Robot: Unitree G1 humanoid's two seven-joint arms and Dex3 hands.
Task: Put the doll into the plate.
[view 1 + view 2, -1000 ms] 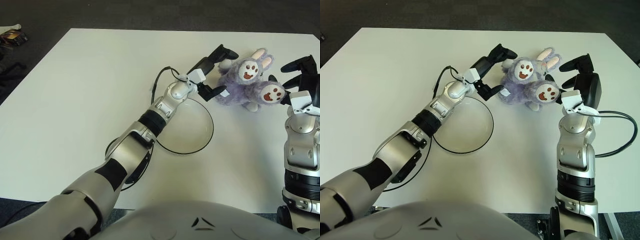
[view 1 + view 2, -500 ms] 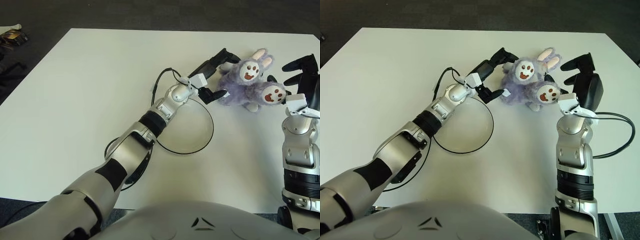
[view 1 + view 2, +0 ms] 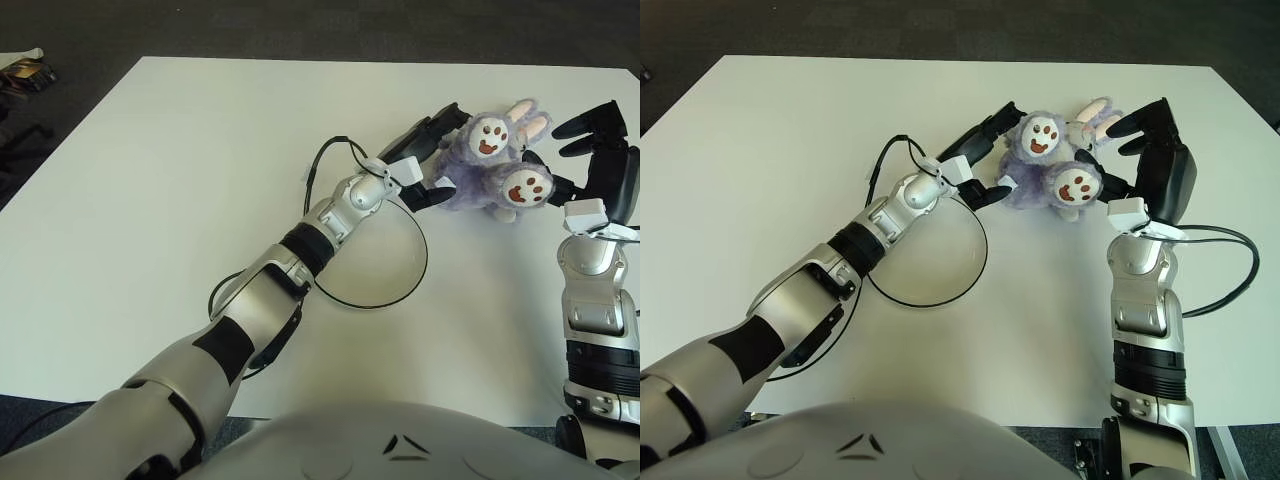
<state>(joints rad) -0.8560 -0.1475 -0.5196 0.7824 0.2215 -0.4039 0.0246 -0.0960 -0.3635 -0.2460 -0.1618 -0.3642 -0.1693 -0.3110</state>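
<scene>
I see my left hand (image 3: 985,160) and right hand (image 3: 1140,150), fingers spread, pressing the doll (image 3: 1050,170) from both sides at upper right, beside the plate (image 3: 925,250).

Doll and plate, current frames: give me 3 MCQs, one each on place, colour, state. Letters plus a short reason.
1. Where is the doll?
A. inside the plate
B. on the table beyond the plate
C. off the table

2. What colour is the doll's fur?
A. purple
B. green
C. orange

3. How do the hands stand?
A. both away from the doll
B. one on each side of the doll
C. only the right hand near the doll

Key: B, it lies past the plate's rim; A, purple fur; B, left hand and right hand flank it.
</scene>
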